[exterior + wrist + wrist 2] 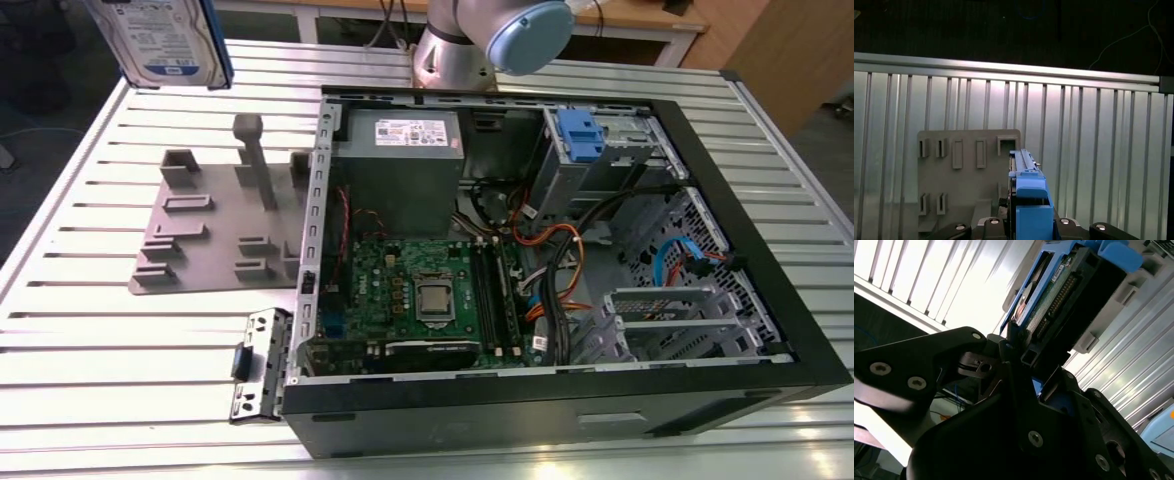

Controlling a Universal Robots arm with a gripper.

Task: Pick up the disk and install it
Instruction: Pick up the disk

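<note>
The flat silver hard drive in blue plastic carrier rails (160, 40) (1054, 295) (1029, 200) is gripped by its edges in the black jaws, high over the slatted aluminium surface (134, 350) at the exterior view's far left. The grey slotted fixture plate (214, 225) (969, 170) lies beneath it. The open black computer case (534, 420) is right beside the plate, to the right.

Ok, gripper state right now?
Gripper: closed, holding the disk up off the table.
</note>
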